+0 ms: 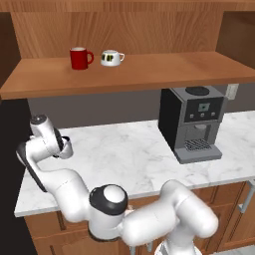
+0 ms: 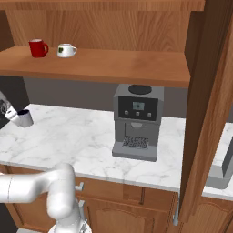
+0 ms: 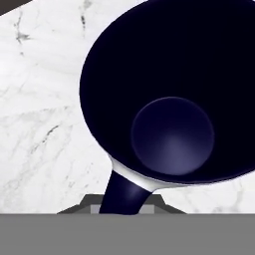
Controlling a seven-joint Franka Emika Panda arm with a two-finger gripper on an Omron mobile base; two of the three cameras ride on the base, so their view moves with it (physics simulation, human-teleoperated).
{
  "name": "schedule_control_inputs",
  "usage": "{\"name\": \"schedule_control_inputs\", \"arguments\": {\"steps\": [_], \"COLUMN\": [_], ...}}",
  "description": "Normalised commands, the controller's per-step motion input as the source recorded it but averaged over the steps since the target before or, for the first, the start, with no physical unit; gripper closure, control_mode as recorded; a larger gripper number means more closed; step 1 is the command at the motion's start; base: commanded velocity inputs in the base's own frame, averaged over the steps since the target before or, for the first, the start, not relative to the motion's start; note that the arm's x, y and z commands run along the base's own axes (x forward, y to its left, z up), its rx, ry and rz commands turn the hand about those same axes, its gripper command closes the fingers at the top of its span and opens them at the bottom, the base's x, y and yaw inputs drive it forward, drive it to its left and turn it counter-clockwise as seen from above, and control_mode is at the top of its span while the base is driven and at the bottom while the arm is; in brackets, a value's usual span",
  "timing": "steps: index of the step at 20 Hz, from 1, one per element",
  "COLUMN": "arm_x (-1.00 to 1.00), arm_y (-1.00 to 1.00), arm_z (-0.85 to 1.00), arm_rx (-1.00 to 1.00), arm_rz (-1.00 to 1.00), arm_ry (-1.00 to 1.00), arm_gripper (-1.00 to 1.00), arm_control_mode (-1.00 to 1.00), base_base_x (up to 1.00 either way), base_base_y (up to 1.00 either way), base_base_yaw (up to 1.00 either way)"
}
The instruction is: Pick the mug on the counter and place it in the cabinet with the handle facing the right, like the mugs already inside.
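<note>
The light grey mug (image 1: 66,148) with its dark navy inside hangs tilted close over the left end of the white marble counter (image 1: 129,159). I cannot tell whether it touches the slab. My gripper (image 1: 60,144) is shut on the mug's dark handle (image 3: 122,191). In the hand view the mug (image 3: 172,134) opens straight at the camera, and its handle runs down between my fingertips, where the gripper (image 3: 122,208) closes. From the right base view the mug (image 2: 25,118) and gripper (image 2: 12,113) sit at the far left edge. The brown wooden cabinet (image 1: 149,74) stands open above the counter.
On the cabinet shelf's left part stand a red mug (image 1: 79,58) and a squat white cup (image 1: 111,58), handles pointing right. A dark coffee machine (image 1: 194,122) stands on the counter to the right. A tall wooden panel (image 2: 207,113) rises at the right.
</note>
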Motion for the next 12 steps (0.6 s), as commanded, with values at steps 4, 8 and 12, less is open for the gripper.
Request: {"name": "schedule_control_inputs", "arguments": {"steps": [4,8,12], "arm_x": [-0.51,-0.62,-0.79], "arm_y": [-0.49,-0.42,-0.38], "arm_z": [0.09,0.10,0.24], "arm_rx": [0.02,0.00,0.00], "arm_rz": [0.30,0.35,0.37], "arm_ry": [-0.06,-0.07,-0.12], "arm_gripper": [1.00,1.00,1.00], "arm_control_mode": [-1.00,-1.00,-1.00], "base_base_x": [0.00,0.00,0.00], "base_base_y": [0.00,0.00,0.00], "base_base_yaw": [0.00,0.00,0.00]}}
